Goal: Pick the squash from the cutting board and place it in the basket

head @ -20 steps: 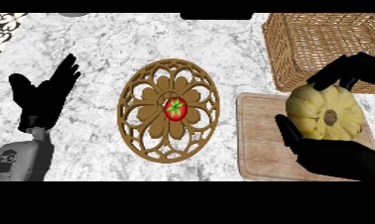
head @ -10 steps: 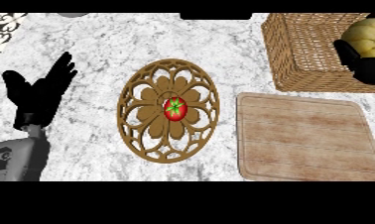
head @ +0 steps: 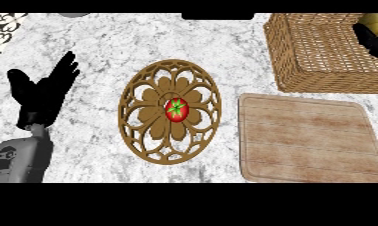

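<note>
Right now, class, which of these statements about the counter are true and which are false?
1. Nothing lies on the cutting board. True.
2. The tomato lies in the basket. False: it sits at the middle of the carved wooden plate.
3. The left robot hand is open, fingers up, at the view's left. True.
4. The squash rests on the counter beside the plate. False: a bit of it shows at the view's right edge, over the basket, next to the right robot hand.
</note>
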